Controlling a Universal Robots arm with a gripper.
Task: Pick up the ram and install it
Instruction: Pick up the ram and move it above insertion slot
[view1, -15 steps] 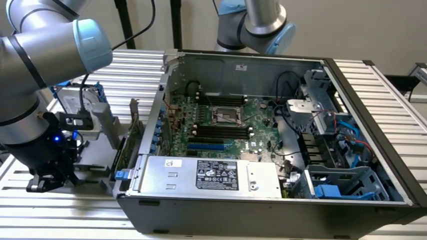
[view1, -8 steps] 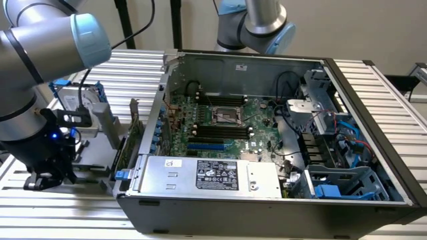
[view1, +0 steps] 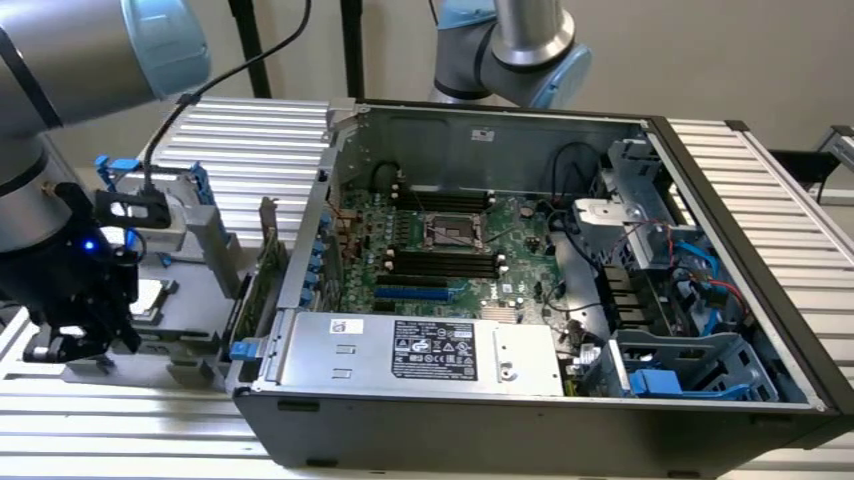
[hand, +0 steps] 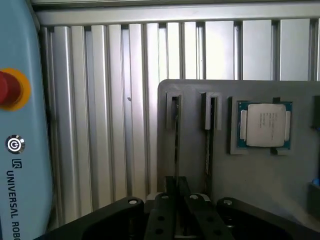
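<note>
At the exterior view's lower left | hand (hand: 178, 197) pinches ram (hand: 176, 135) in grey holder (hand: 250, 190) | advice: keep grip square, pull straight, no twisting.

The ram's middle between fingers (hand: 166, 210); pendant (hand: 20, 125) cropped

My exterior view looks down at a slant from well back. It takes in the open computer case (view1: 534, 425) with the gray holder (view1: 203, 262) just beside it, on the exterior view's left. My wrist view sits close above that holder, facing down past my tool (hand: 176, 185). Both views share the holder and the ribbed worktop (view1: 254, 140) around it.
</note>
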